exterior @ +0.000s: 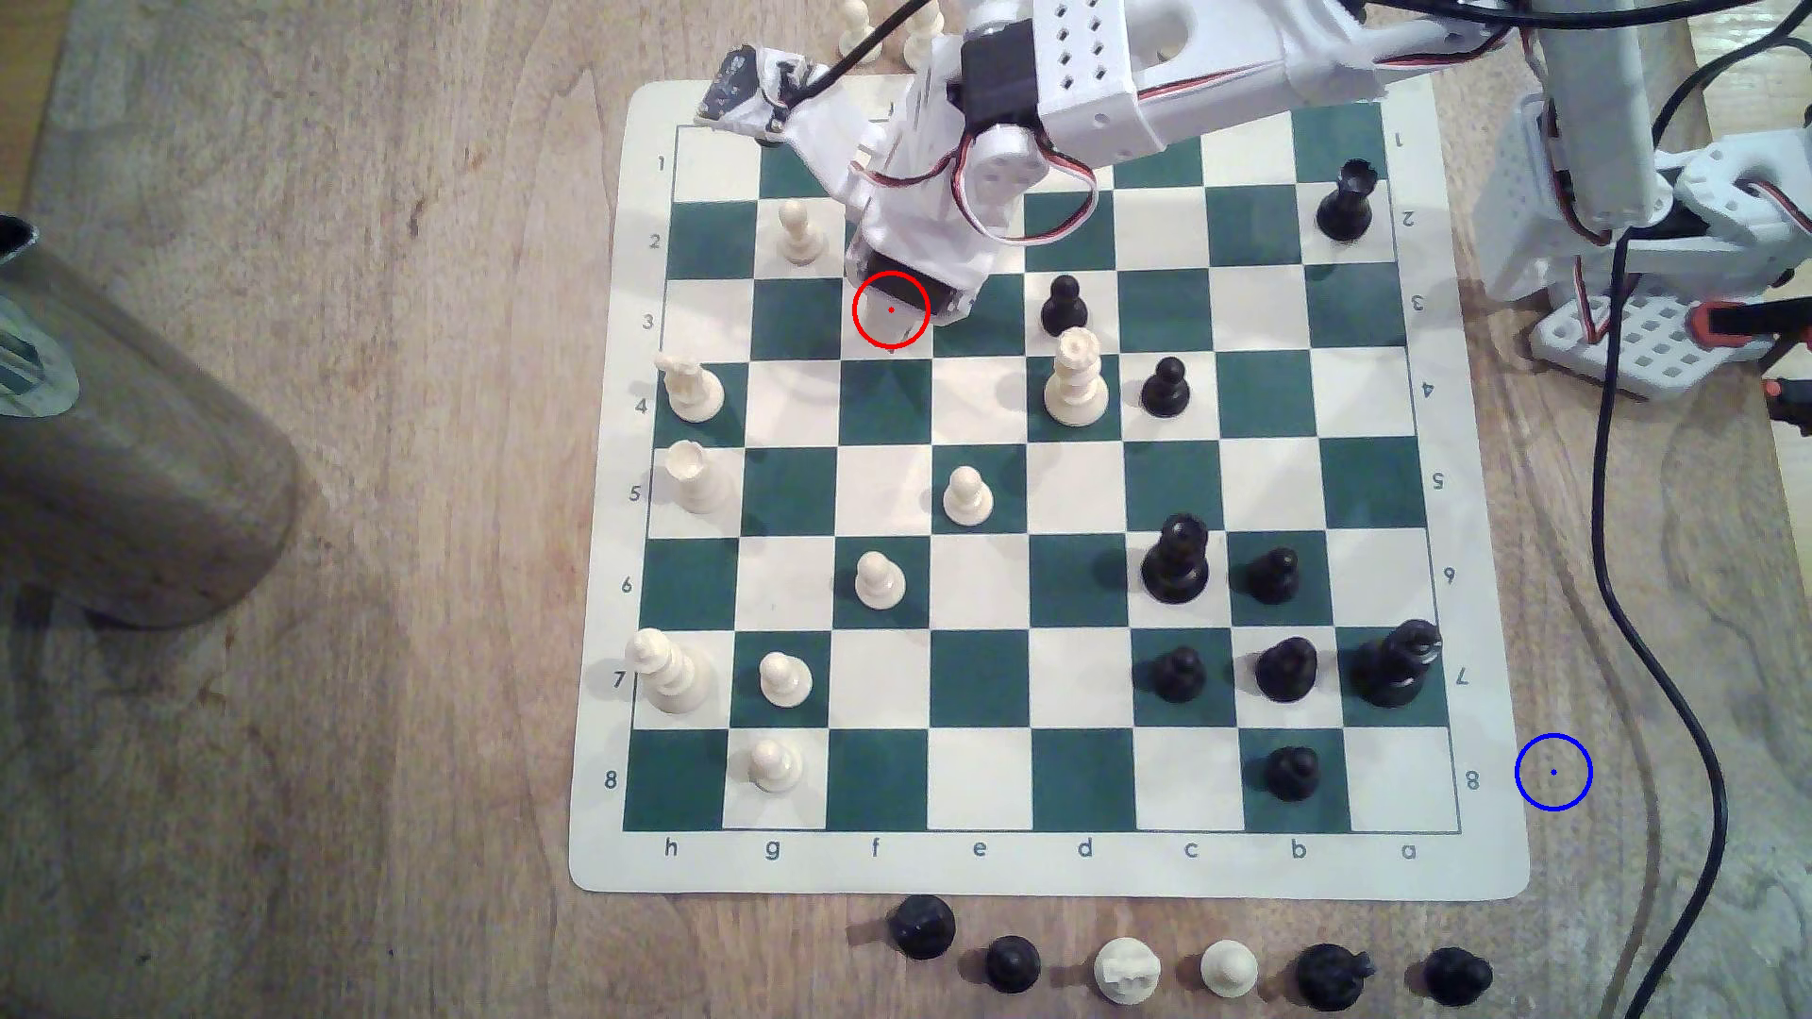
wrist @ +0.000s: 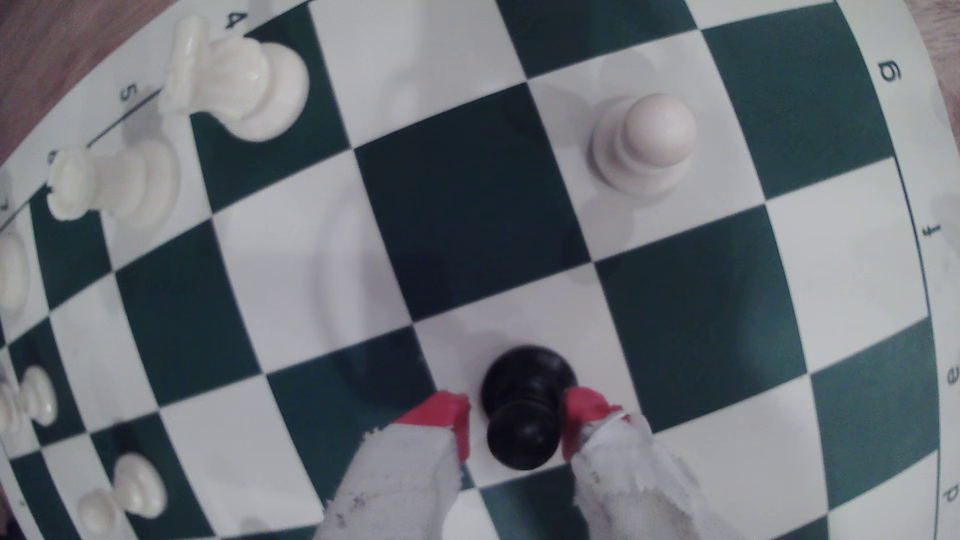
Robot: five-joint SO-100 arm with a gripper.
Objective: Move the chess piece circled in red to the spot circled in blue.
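Over row 3 of the board, near the exterior view's upper middle, the white perforated plastic arm (exterior: pixel 1098 69) reaches in from the exterior view's right and bends steeply down, red-white-black wires looping past its joint. The gripper (wrist: pixel 517 420), wrapped in frayed white tape with red tips, points down at the f3 square. In the wrist view its red fingertips (wrist: pixel 441 415) stand apart on either side of the small glossy black pawn with round ball head and flared base (wrist: pixel 524 410); one tip sits just beside the pawn's neck, the other close to it. Whether either tip touches cannot be told, nor whether the jaws have closed around the piece.

The pawn stands upright on a white square; in the exterior view the gripper covers most of it, and the red ring (exterior: pixel 890 310) lies there.

The thin blue ring with centre dot (exterior: pixel 1553 772) lies on pale grained wood off the board's corner by a8, at the exterior view's lower right, well apart from the gripper.

The flat green-and-cream vinyl chess mat (exterior: pixel 608 862) lies on the wooden table (exterior: pixel 294 784). A smooth cream pawn (wrist: pixel 644 143) stands one square off diagonally from the black one
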